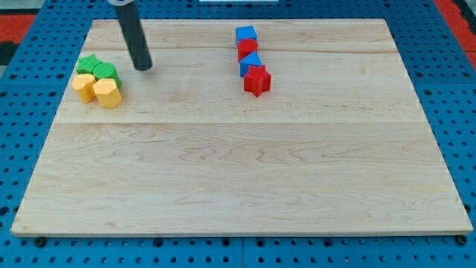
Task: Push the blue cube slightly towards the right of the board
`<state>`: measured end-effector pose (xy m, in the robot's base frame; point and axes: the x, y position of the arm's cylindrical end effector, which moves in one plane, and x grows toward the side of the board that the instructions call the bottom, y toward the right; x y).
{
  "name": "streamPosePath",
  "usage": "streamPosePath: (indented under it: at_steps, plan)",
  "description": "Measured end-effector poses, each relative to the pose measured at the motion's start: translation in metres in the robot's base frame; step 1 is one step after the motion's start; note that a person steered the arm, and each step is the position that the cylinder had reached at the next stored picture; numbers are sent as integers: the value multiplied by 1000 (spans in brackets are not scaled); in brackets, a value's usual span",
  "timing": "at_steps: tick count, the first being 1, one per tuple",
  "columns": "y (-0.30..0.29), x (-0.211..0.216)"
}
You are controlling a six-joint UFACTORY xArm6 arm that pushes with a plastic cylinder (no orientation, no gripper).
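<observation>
So my tip point(144, 68), the bottom end of the dark rod, has no pincer on it, nothing to open or clench. It sits just right of the green and yellow block cluster point(99, 79). The blue cube point(246, 34) is well off to the tip's right, a bit further up the pale wooden board point(238, 171), topping a column with a red block point(248, 48), a second blue block point(251, 62) and a red star-ish block point(257, 80). I'd come round to its left face and nudge gently. Hard to tell if the cube touches the red block below it, and that one's shape isn't clear either.
</observation>
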<state>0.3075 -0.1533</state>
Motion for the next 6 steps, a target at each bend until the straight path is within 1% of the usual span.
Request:
streamPosePath:
  at_steps: [1,2,3,4,5,6]
  plan:
    - [35,-40]
    - [90,-72]
    - [157,-82]
    - [228,-79]
    - [294,-66]
    - [315,-61]
